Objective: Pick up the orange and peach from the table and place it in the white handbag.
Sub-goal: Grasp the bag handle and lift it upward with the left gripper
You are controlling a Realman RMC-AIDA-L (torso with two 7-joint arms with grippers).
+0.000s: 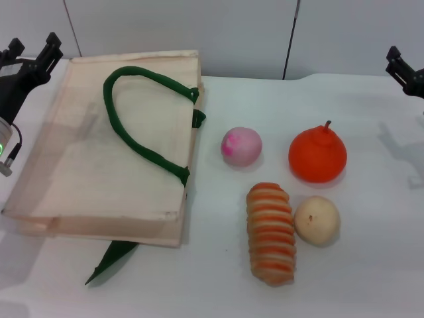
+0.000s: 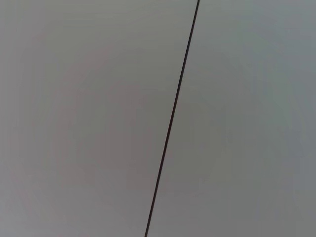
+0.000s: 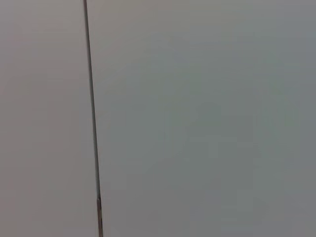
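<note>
Lay flat on the smooth white counter (image 1: 371, 278): a large cream fabric handbag (image 1: 99, 165), rectangular, with a thick dark green strap handle (image 1: 142, 112) looped across its top face and a second green strap (image 1: 109, 260) poking out from under its near edge. Sat just beside the bag's right edge, not touching: a small pale pink ball of a peach (image 1: 241, 146), matte, with a magenta blotch. Stood farther right, apart from the peach: a bright orange round fruit (image 1: 317, 155), glossy, bulged at the top, with a thin brown stem. Rested nearer the camera: an oblong loaf (image 1: 270, 232) ribbed in orange and cream stripes, touching a beige-yellow round fruit (image 1: 317, 220) at its right.

Hung at the far left edge, above the bag's far corner: the black left end effector (image 1: 30, 54), prongs spread apart, holding nothing. Showed only partly at the far right edge: the black right end effector (image 1: 404, 71), prongs spread. Filled both wrist views: plain grey wall panels split by a dark seam.
</note>
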